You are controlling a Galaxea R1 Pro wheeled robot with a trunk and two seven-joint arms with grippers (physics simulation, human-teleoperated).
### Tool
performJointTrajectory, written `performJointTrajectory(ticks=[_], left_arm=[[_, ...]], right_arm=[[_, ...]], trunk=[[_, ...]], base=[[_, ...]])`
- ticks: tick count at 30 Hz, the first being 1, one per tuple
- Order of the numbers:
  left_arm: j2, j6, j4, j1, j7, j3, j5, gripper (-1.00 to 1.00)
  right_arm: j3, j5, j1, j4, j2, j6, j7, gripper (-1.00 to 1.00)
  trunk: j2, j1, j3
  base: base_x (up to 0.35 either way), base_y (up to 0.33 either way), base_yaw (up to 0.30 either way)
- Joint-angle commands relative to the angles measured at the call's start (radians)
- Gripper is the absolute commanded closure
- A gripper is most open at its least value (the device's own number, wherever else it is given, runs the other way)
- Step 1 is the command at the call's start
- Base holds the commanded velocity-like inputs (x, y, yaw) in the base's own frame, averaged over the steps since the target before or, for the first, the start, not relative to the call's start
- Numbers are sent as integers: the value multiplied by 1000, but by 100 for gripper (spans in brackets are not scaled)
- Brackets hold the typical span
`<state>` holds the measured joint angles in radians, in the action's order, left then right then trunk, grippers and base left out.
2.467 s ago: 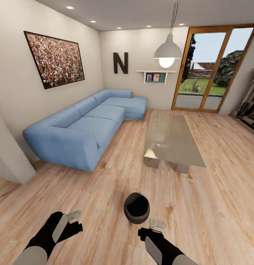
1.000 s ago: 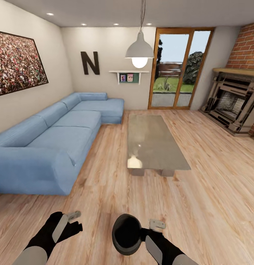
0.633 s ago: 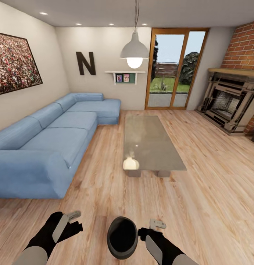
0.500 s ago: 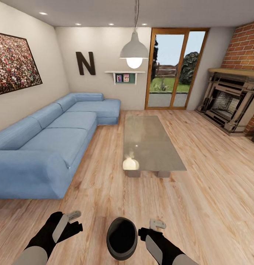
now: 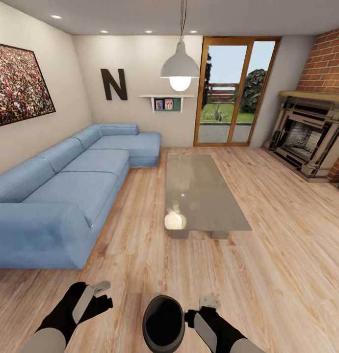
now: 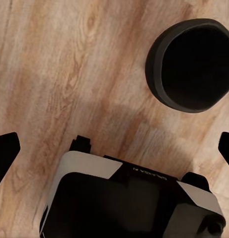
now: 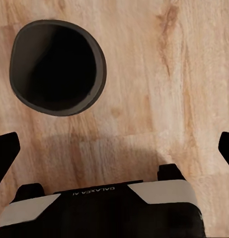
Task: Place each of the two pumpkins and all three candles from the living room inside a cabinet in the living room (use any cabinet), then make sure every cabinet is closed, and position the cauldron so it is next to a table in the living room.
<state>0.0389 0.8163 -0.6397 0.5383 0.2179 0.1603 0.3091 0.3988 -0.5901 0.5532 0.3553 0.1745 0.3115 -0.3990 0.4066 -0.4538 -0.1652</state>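
Tools first: the left tool point(image 5: 98, 294) and right tool point(image 5: 201, 306) both hang spread wide over the plank floor point(image 5: 267, 274), gripping nothing; the cauldron point(image 5: 163, 323) sits on the floor between them, close to the right one, mouth up; the worktop point(image 5: 203, 196) lies well ahead, beside the sofa point(image 5: 66, 196). Matte black and rigid, the pot looks fairly heavy and too bulbous to span at the belly; its wide rim looks the best hold, one finger inside and one outside, or it may simply be nudged along the floor.
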Motion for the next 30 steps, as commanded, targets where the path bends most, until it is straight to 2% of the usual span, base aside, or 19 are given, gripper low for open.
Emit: performJointTrajectory(ticks=[1, 3, 6, 8, 15, 19, 20, 21, 23, 27, 30], left_arm=[[-3, -1, 0, 0, 0, -5, -1, -100], [-13, -7, 0, 0, -1, -34, -1, -100], [-17, -12, 0, 0, -1, -59, -2, -100], [-18, -19, 0, 0, -2, -66, -2, -100], [-22, -79, 7, -1, -2, -81, -4, -100], [-25, -132, 15, -1, -3, -158, -4, -100], [-25, -149, 23, -1, -4, -197, -3, -100], [-25, -155, 29, -1, -8, -216, -2, -100], [-25, -166, 37, -1, -39, -241, -1, -100], [-25, -188, 42, -1, -142, -255, -7, -100], [-25, -213, 54, -1, -158, -258, -8, -100]], right_arm=[[0, 1, 0, 1, 0, 28, -1, -100], [1, 2, 3, 31, 0, 151, -9, -100], [0, 1, 6, 88, 0, 227, -12, -100], [-1, 0, 6, 104, 0, 243, -13, -100], [-1, 1, 5, 120, 0, 244, -10, -100], [-1, 2, 5, 122, 0, 242, -6, -100], [0, 2, 5, 127, 0, 241, -5, -100], [0, 2, 5, 133, 0, 239, -5, -100], [2, 2, 4, 145, 0, 212, -5, -100], [2, 2, 4, 149, 0, 185, -6, -100], [1, 2, 4, 149, 0, 182, -6, -100]], trunk=[[7, -4, -3], [21, -12, -9], [42, -23, -19], [56, -31, -25], [105, -58, -47], [133, -73, -60], [140, -77, -63], [147, -81, -66], [161, -88, -72], [189, -104, -85], [210, -115, -94]], base=[[3, 0, 0], [1, 0, 0], [0, 0, 0], [0, 0, 0], [0, 0, 0], [0, 0, 0], [0, 0, 0], [0, 0, 0], [0, 0, 0], [0, 0, 0], [0, 0, 0]])
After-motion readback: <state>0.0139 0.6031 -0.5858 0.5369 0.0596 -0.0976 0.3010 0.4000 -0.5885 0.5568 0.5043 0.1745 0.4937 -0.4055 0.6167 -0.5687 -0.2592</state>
